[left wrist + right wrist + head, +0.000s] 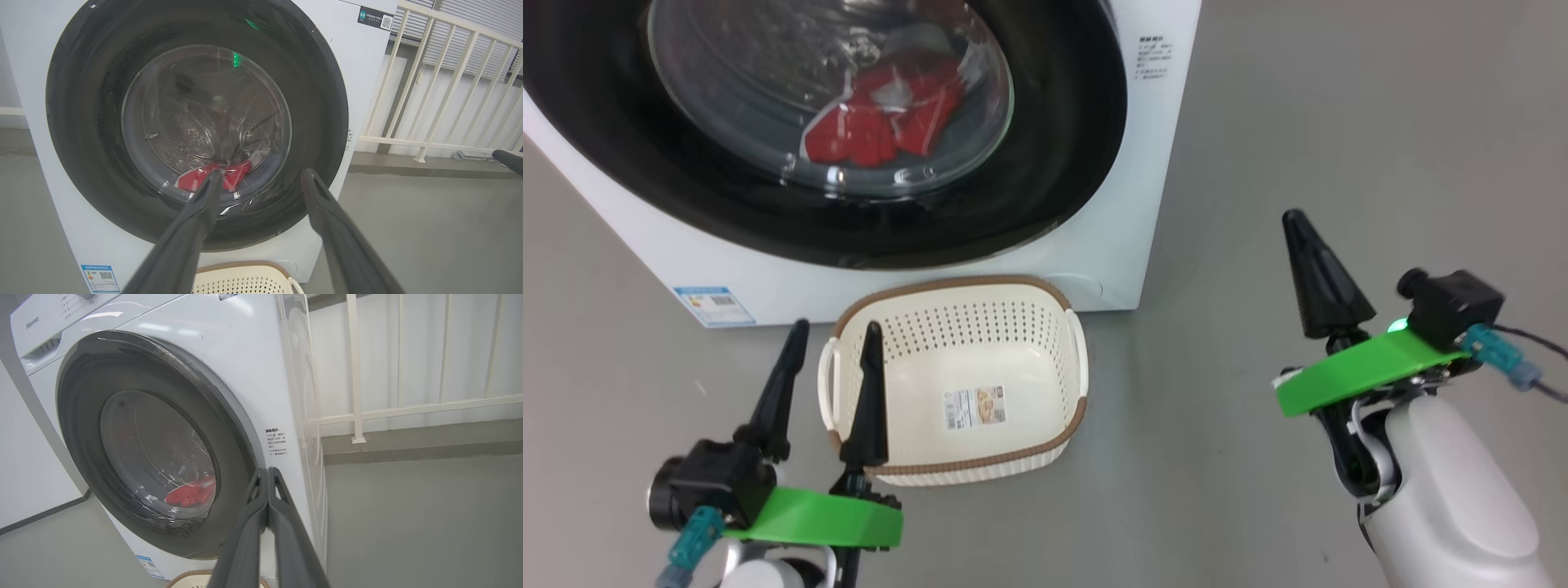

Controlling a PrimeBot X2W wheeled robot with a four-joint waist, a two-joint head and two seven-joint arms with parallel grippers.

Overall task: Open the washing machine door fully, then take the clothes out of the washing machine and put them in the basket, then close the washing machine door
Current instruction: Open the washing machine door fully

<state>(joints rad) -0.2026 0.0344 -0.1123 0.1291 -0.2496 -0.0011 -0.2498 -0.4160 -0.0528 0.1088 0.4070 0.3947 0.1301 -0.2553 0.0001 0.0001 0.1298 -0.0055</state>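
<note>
As seen from the head camera, grey floor [1339, 122] across the whole right half and the lower band of frame, bare and open out to the right edge. Washing machine [1152, 163] at upper left, cut off by the top and left edges, its lower front edge slanting down toward centre frame, its right corner well apart from anything at the right. Door [1062, 147] shut flush in the white front, black rim reaching nearly to the right side of the casing. White railing [429, 81] at upper right of the left wrist view, behind a strip of free floor.

Basket [964, 287] upright at lower centre, just beside the foot of the machine under the door, empty but for a sticker [974, 407] on its bottom. Left gripper [836, 328] at lower left, fingers spread wide with nothing between them, one finger overlapping the left part of the basket in frame; contact not discernible. Right gripper [1294, 219] at centre right over bare floor, fingers pressed together into one point, nothing held, apart from the machine's right corner. Clothes [874, 131] red, low behind the glass, inside the drum. Blue label [712, 304] at the lower left corner of the casing.
</note>
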